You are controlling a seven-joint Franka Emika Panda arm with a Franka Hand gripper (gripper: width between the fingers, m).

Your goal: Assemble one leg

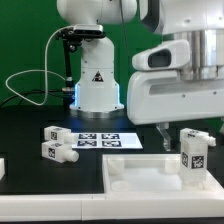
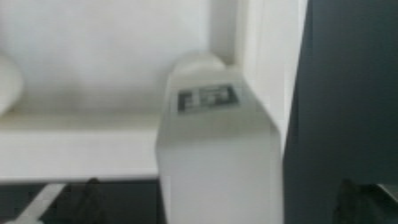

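A white leg [image 1: 193, 157] with a black-and-white tag stands upright at the corner of the white tabletop [image 1: 140, 175] on the exterior view's right. My gripper [image 1: 190, 143] hangs over it, open, with one dark finger [image 1: 164, 134] on each side of the leg's top and a gap to each. In the wrist view the leg [image 2: 217, 130] fills the middle, with the tabletop [image 2: 89, 90] behind it. The two dark fingertips [image 2: 71, 203] sit far apart at the picture's edge, and my gripper [image 2: 217, 208] does not touch the leg.
Two more legs [image 1: 54, 132] [image 1: 60, 152] lie on the black table at the exterior view's left, and another lies behind the upright leg. The marker board [image 1: 100, 140] lies in front of the robot base [image 1: 98, 85].
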